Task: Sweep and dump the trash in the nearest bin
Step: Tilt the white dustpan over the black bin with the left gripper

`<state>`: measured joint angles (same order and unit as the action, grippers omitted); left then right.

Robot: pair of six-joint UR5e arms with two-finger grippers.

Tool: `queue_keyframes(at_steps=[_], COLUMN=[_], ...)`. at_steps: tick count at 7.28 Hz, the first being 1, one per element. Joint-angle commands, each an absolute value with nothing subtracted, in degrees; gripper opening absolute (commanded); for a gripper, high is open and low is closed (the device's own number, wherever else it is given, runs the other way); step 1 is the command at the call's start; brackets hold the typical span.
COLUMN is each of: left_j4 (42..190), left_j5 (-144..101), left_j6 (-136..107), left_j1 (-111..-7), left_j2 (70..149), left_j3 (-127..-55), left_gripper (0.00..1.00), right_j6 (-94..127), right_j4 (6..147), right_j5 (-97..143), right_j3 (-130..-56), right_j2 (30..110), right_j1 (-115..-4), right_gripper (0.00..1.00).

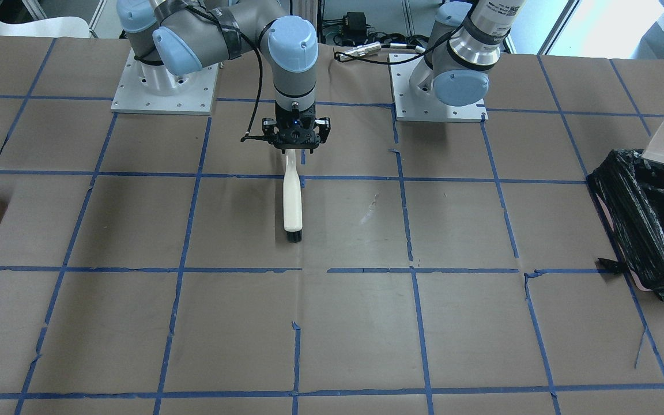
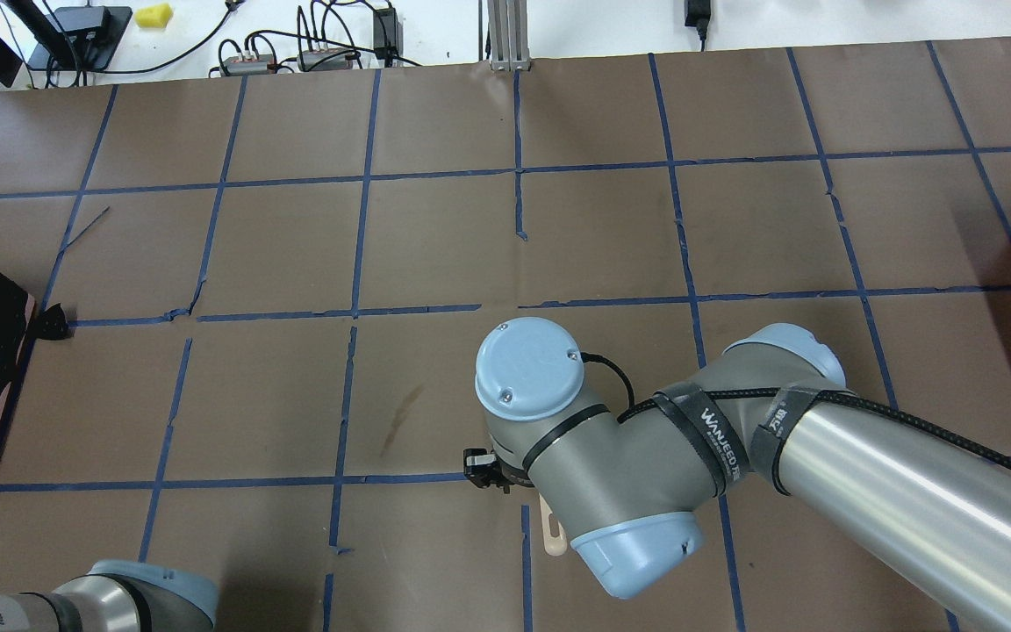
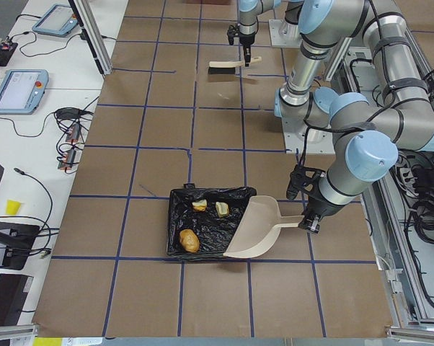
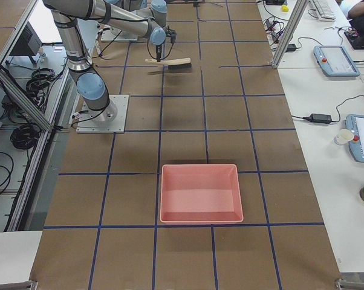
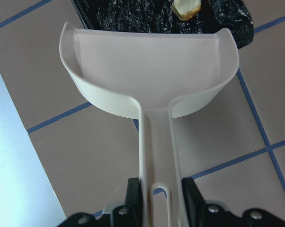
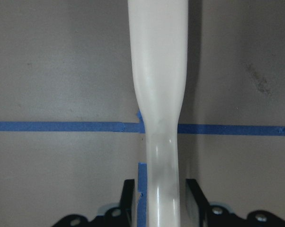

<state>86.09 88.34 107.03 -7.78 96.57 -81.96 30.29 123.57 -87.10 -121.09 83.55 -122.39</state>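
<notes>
The bin [image 3: 211, 229] is lined with crinkled glossy black plastic — the dustpan [image 5: 147, 66] is smooth pale plastic, the table [image 1: 136, 323] matt brown paper.

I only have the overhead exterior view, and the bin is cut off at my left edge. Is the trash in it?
Observer: Yes. The exterior left view shows all three pieces of trash lying inside the bin.
Operator: I can't find the dustpan anywhere.
Observer: The left gripper is shut on the handle of the dustpan. The pan is empty, and its front lip is over the bin's edge.
Operator: The right arm covers its own tool from up here.
Observer: The right gripper is opening around the white handle of the brush, with the black bristles at the end away from the robot.
</notes>
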Motion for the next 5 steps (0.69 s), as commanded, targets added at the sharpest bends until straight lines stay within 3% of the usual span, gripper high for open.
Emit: queue_keyframes(at_steps=[1,5], left_j4=[84.12,79.3], left_j5=[93.07,99.9], left_j6=[106.88,108.72], left_j1=[-12.2,-16.24], left_j2=[96.33,95.63], left_j3=[-81.3,-81.3], left_gripper=[0.03,0.03], right_j6=[29.89,25.41], right_j4=[123.14,114.54], right_j5=[-87.36,-87.72], right_j3=[-119.89,-111.47], right_j2=[83.5,84.29], right_j1=[-122.08,-115.86], right_gripper=[1.0,1.0])
